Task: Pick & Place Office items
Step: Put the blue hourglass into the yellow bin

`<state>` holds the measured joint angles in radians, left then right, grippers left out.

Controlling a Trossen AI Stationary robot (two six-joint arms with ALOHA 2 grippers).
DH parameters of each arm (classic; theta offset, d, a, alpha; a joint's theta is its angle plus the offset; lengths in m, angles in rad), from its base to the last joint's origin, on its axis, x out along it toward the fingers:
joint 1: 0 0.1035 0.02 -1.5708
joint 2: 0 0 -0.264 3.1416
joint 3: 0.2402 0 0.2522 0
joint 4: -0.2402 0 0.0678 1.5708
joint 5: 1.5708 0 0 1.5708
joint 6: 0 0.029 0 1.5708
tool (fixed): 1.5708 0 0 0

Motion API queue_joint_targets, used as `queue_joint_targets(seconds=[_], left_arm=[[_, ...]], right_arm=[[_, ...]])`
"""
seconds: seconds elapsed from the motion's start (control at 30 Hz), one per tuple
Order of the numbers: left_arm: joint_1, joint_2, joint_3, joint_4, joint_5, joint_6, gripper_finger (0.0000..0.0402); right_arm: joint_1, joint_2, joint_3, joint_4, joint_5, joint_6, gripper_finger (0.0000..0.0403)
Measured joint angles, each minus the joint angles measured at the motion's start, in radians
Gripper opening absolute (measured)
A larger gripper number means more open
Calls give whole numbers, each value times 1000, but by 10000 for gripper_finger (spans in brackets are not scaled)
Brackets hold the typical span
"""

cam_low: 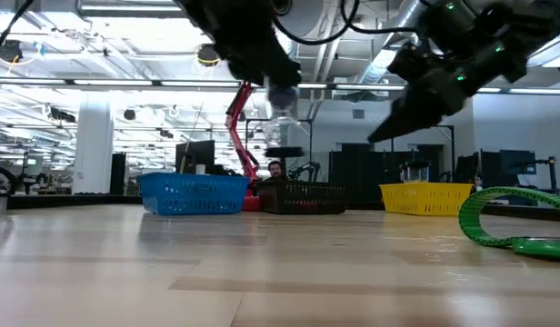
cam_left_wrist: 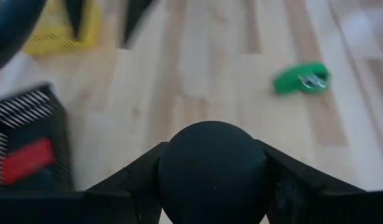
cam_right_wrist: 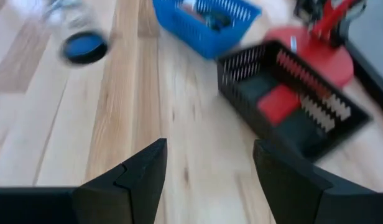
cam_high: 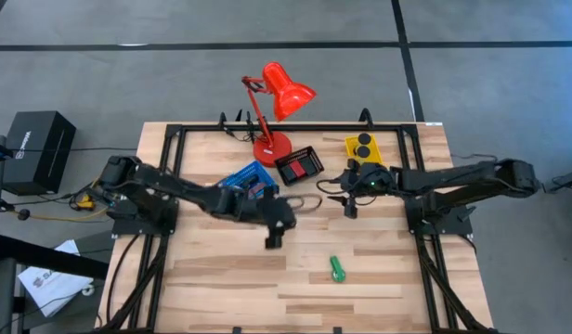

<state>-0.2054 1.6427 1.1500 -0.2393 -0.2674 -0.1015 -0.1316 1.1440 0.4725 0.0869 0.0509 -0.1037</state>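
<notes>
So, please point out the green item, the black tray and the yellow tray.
green item (cam_high: pixel 336 269), high view, its middle.
black tray (cam_high: pixel 299 165), high view, the block inside its rim.
yellow tray (cam_low: pixel 425 198), low view, its front wall.

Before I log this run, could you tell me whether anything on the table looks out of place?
Only the green item stands out: it lies alone on bare wood, away from the three trays. The left gripper holds a black round piece.

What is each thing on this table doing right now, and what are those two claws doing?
Left gripper: shut on a round black ball, above the table.
Right gripper: open, empty, near the yellow tray.
Green item: lying on the wooden table.
Red block: inside the black tray.
Red desk lamp: standing.
</notes>
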Motion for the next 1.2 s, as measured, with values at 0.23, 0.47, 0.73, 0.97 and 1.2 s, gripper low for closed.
queue_joint_targets(seconds=[0.23,0.47,0.73,0.97,1.2], left_arm=[[132,1,0,95,71,111,213],[226,34,-2,175,153,98,206],[268,196,-2,366,267,98,215],[292,275,-3,406,276,97,215],[290,289,-1,425,276,92,215]], right_arm=[[0,-199,0,-262,1,86,230],[0,-356,0,-328,1,86,230],[0,-432,0,-324,2,86,230],[-1,-416,0,-335,1,88,230],[0,-385,0,-337,2,95,230]])
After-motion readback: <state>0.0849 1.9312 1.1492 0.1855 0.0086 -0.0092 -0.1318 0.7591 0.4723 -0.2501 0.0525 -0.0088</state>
